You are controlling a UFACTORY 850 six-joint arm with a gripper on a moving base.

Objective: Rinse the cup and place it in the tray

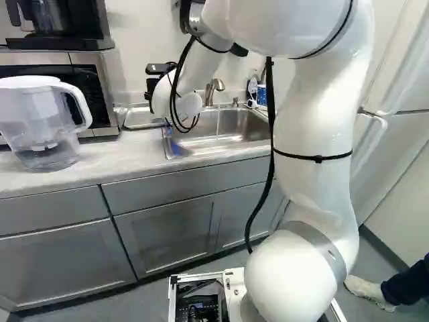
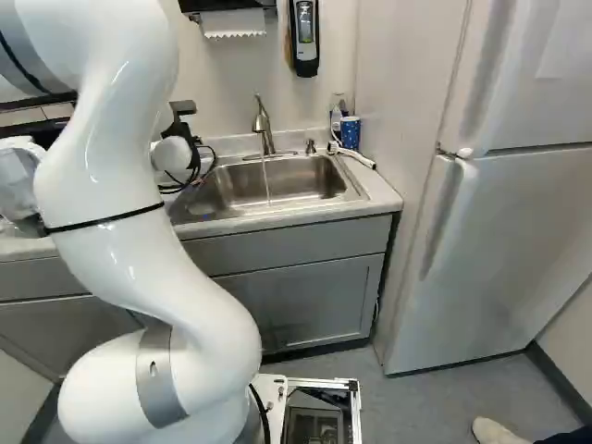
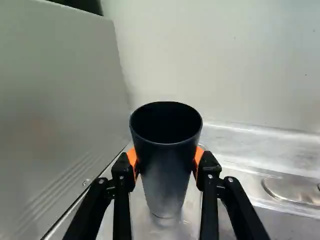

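My gripper (image 1: 151,88) shows only as a black part at the arm's far end in the left base view; the arm hides its fingers there. In the wrist view the gripper (image 3: 166,162) is shut on a dark, tapered cup (image 3: 166,175), an orange pad pressing each side. The cup is upright with its wide mouth up and its narrow base down, over the shiny metal tray (image 3: 142,227). Whether its base touches the tray I cannot tell. The tray (image 1: 139,117) lies between the microwave and the sink (image 2: 277,182).
A steel microwave side (image 3: 55,115) stands close beside the gripper, with the wall behind. Thin water runs from the faucet (image 2: 264,125). A clear pitcher (image 1: 41,127) is on the counter; a blue cup (image 2: 350,132) stands behind the sink. The fridge (image 2: 499,240) is at the right.
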